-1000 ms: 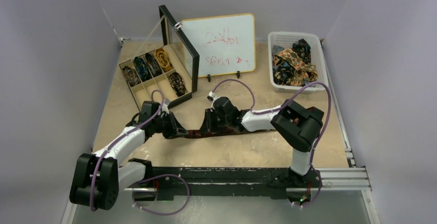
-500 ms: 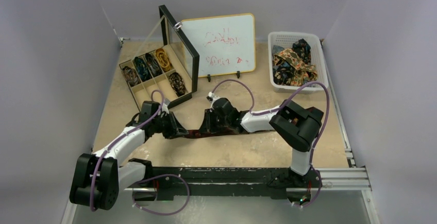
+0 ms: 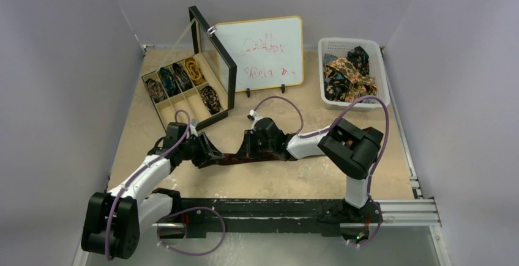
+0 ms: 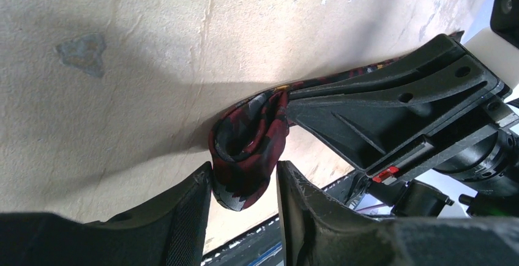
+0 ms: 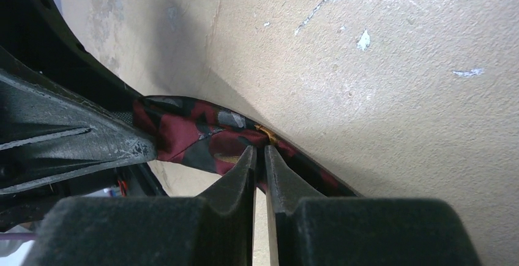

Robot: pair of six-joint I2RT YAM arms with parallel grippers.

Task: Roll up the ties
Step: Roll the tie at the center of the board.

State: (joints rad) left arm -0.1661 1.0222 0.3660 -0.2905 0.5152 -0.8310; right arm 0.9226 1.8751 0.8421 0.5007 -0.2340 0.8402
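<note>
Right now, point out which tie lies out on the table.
The dark maroon tie, stretched between the arms; the others sit coiled in the black box or piled in the white basket.

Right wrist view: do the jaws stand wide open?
No, the right gripper has its jaws nearly together, pinching the edge of the maroon tie.

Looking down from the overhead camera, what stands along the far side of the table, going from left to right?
black compartment box holding rolled ties → whiteboard with red scribbles → white basket of loose ties
</note>
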